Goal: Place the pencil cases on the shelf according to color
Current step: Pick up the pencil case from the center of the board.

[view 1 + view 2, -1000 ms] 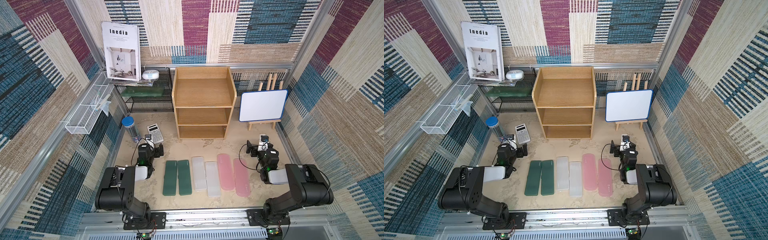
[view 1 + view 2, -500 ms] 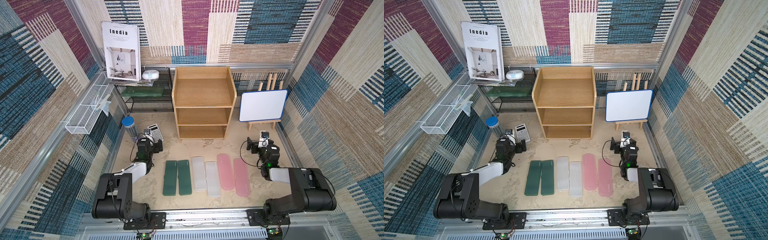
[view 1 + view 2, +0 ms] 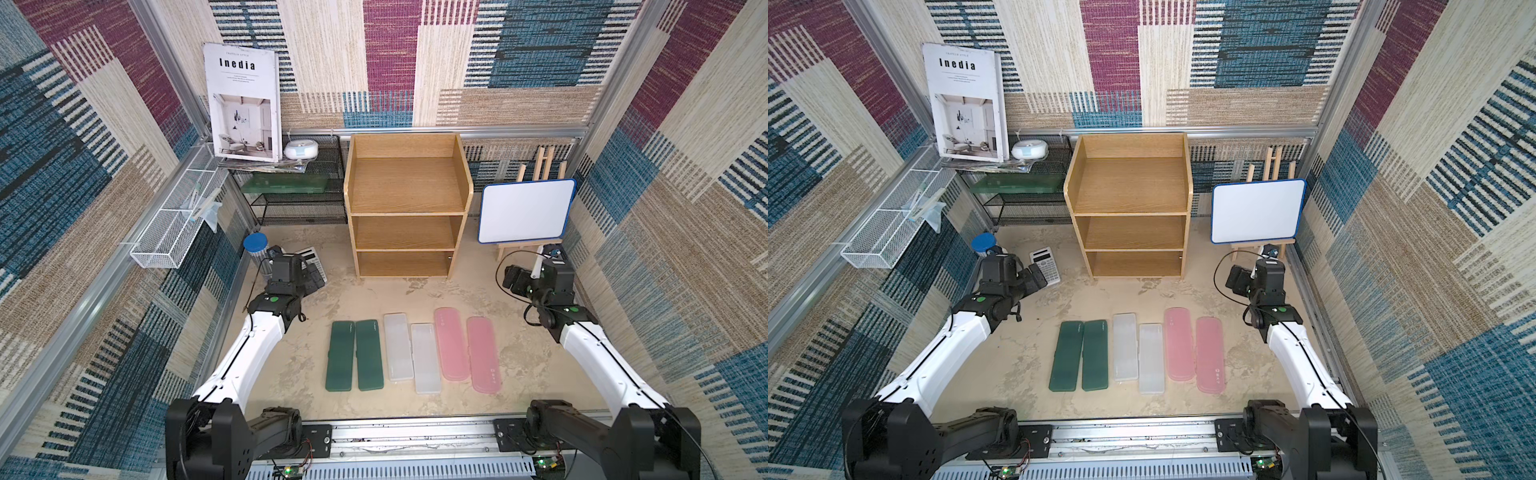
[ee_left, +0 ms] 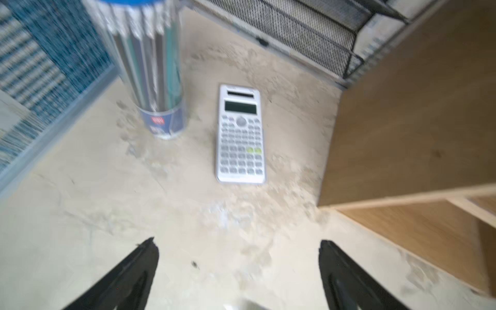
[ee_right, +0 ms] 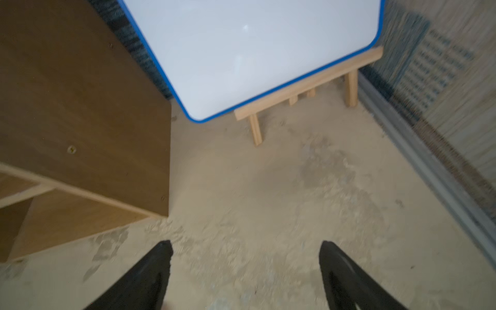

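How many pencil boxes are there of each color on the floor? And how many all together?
Dark green pencil cases: 2
Frosted white pencil cases: 2
Pink pencil cases: 2
Total: 6, all lying in a row in front of the wooden shelf, none on it yet.

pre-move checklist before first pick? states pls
1. Six long flat plastic pencil cases lie in a row on the sandy table, sorted in pairs: dark green pair, frosted white-grey pair, pink pair: ok.
2. Light-brown wooden three-tier shelf, all tiers bare: ok.
3. Left claw open, holding nothing: ok.
4. Right claw open, holding nothing: ok.
5. Claws aimed at the cases: not ok; left faces the grey keyed calculator, right faces the blue-framed whiteboard.
6. Case lids latched: cannot tell.
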